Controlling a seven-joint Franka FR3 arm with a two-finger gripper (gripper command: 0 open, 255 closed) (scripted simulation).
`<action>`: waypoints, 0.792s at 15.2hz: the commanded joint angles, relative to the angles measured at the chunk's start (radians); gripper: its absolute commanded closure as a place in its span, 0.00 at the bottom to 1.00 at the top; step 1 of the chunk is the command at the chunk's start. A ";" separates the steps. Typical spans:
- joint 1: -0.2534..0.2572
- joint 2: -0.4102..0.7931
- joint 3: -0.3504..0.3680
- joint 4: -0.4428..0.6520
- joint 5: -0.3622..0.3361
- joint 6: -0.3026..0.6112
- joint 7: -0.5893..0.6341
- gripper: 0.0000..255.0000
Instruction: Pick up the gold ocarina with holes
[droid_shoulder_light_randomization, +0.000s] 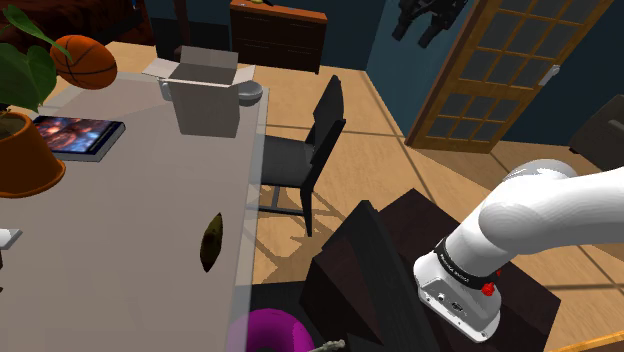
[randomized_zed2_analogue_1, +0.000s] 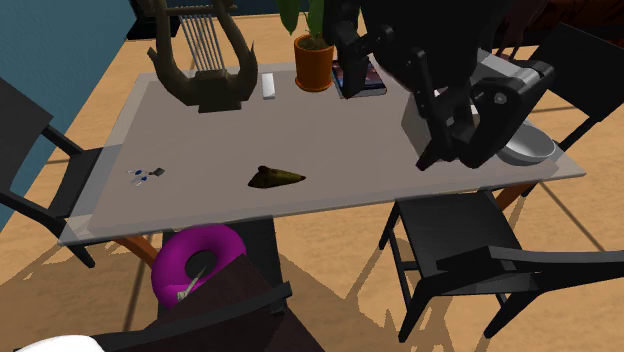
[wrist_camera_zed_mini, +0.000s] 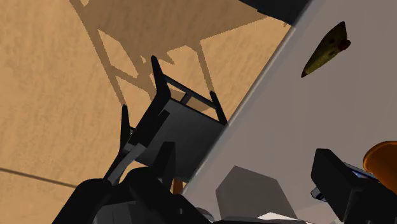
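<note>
Since the dull gold ocarina (droid_shoulder_light_randomization: 211, 242) lies flat near the table's (droid_shoulder_light_randomization: 120, 200) right edge in the shoulder view, far from the gripper (wrist_camera_zed_mini: 245, 153), which is spread wide and empty, it is judged light, rigid and slippery, best clasped across its thick middle.

Grey table (droid_shoulder_light_randomization: 130, 230). Dark gold ocarina (droid_shoulder_light_randomization: 211, 242) lies alone near one long edge. At one end stands an open box (droid_shoulder_light_randomization: 205, 95), with a bowl (droid_shoulder_light_randomization: 248, 92) just beside it at the corner. Along the opposite long edge, in order: book (droid_shoulder_light_randomization: 75, 135), orange pot (droid_shoulder_light_randomization: 25, 160), white block (randomized_zed2_analogue_1: 268, 86), lyre (randomized_zed2_analogue_1: 200, 60). Small bits (randomized_zed2_analogue_1: 148, 174) lie near the other end.
</note>
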 joint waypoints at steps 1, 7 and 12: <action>0.000 0.000 0.000 0.000 0.000 0.000 0.000 0.00; 0.009 0.065 0.132 -0.078 0.038 0.109 0.154 0.00; 0.016 0.160 0.240 -0.108 0.064 0.202 0.283 0.00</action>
